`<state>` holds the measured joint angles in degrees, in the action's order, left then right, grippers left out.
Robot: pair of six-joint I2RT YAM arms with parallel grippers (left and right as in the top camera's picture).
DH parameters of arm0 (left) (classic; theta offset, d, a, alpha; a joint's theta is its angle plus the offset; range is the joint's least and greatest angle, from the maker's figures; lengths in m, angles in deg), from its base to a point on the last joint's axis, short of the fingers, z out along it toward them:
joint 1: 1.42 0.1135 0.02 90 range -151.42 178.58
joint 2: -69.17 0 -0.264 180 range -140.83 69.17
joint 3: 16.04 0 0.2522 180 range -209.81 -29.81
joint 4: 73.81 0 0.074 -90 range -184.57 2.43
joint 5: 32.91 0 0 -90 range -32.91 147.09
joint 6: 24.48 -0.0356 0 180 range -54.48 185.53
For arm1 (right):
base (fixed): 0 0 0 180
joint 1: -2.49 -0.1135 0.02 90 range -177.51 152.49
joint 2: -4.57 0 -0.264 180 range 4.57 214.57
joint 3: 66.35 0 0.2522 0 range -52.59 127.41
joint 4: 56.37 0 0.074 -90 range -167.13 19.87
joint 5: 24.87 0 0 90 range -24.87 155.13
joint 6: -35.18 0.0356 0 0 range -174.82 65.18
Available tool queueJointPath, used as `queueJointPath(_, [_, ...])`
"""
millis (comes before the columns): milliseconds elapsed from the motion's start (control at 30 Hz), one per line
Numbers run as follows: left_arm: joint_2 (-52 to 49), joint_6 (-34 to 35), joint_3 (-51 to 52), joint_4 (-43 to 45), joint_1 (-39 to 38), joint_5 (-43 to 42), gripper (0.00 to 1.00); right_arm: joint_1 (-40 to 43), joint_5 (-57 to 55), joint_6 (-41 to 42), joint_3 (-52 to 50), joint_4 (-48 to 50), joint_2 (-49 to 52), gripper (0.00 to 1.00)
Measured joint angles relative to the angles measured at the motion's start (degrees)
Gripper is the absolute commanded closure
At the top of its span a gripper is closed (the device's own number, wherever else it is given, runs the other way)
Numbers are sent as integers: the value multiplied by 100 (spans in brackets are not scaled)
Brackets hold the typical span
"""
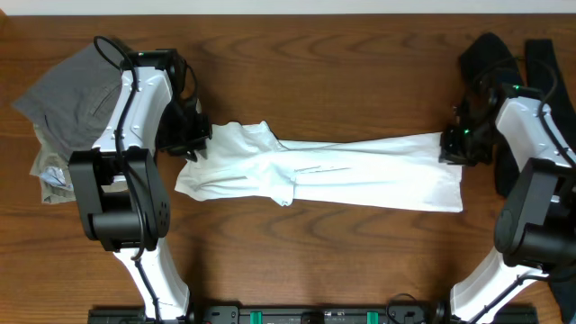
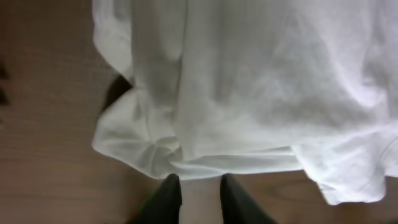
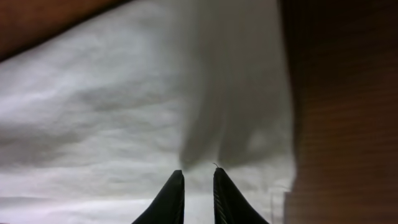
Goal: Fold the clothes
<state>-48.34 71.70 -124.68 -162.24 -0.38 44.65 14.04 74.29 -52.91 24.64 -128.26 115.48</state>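
The white T-shirt (image 1: 360, 171) lies folded into a long band across the middle of the wooden table, stretched between both arms. My left gripper (image 1: 192, 139) is at its bunched left end. In the left wrist view the fingers (image 2: 200, 180) sit at the shirt's hem (image 2: 249, 81), with bare wood between them. My right gripper (image 1: 453, 144) is at the shirt's right end. In the right wrist view its fingers (image 3: 199, 174) are close together on the cloth (image 3: 112, 112), and their shadows run up from them. The shirt's print is hidden.
Grey trousers (image 1: 67, 94) lie crumpled at the far left, with khaki cloth (image 1: 49, 171) under them. A black garment (image 1: 490, 54) lies at the far right behind the right arm. Bare wood shows in front of and behind the shirt.
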Motion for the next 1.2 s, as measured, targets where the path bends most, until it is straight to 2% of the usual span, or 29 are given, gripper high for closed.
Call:
queueJointPath(167, [0, -9, 20, 402, 0, -94, 60, -9, -2, 4, -404, 378, 0, 84])
queueJointPath(533, [2, 2, 39, 1644, 0, -114, 54, -9, 0, 4, -800, 595, -9, 85])
queueJointPath(1033, [-367, -48, 39, 1886, 0, 2, 54, -9, 4, 4, -800, 597, -9, 84])
queueJointPath(1200, [-695, -105, 42, 1921, 0, -177, 58, -9, 7, 4, -800, 595, -9, 84])
